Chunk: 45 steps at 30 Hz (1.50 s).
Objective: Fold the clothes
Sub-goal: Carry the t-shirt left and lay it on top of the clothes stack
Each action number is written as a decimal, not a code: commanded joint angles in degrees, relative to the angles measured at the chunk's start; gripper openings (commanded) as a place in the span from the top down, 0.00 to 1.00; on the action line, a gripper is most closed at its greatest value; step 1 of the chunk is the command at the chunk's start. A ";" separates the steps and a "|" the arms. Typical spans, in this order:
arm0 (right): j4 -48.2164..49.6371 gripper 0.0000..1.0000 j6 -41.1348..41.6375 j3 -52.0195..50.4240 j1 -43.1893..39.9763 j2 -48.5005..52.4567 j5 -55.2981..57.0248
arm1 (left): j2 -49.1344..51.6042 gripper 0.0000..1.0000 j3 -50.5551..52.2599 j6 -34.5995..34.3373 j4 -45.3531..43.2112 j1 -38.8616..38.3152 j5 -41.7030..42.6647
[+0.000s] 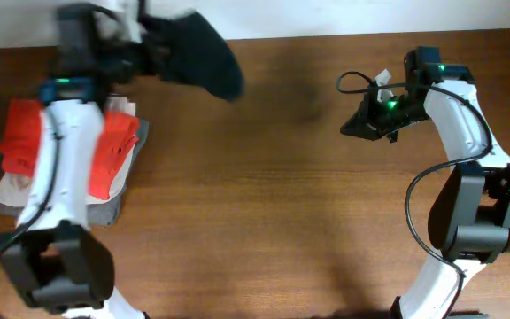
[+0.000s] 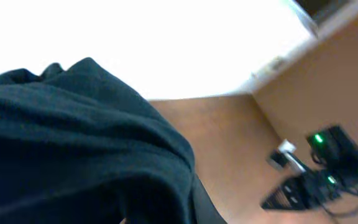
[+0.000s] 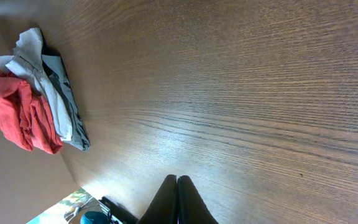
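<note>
The black garment (image 1: 200,55) hangs bunched in the air at the table's far left, held up by my left gripper (image 1: 153,49), which is shut on it. In the left wrist view the black fabric (image 2: 73,149) fills the lower left and hides the fingers. No white logo shows. My right gripper (image 1: 354,124) is at the far right of the table, shut and empty; in the right wrist view its fingertips (image 3: 177,180) are pressed together above bare wood.
A stack of folded clothes lies at the left edge: a red garment (image 1: 25,142) on beige and grey ones (image 1: 104,211). The stack also shows in the right wrist view (image 3: 27,106). The right arm's base (image 1: 371,317) stands at the right.
</note>
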<state>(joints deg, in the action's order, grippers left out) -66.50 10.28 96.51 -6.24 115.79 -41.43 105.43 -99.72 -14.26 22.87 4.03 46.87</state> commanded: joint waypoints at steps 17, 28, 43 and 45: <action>-1.44 0.96 -0.83 0.04 -0.17 -1.73 0.11 | -6.10 0.99 -0.94 2.99 30.97 26.05 -21.81; -1.90 0.96 -0.76 0.04 -0.17 -1.73 0.09 | -5.64 0.99 4.76 6.67 31.93 31.65 -26.10; -3.34 0.96 -0.81 0.04 -0.17 -1.73 0.11 | -11.26 0.19 1.95 7.15 39.17 35.91 -27.15; -3.13 0.96 -0.83 0.04 -0.17 -1.73 0.13 | -13.97 0.18 -0.46 8.15 39.26 36.37 -27.17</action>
<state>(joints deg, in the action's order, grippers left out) -69.84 10.26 96.51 -6.24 115.77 -41.45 98.13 -94.89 -8.34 62.00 39.13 19.86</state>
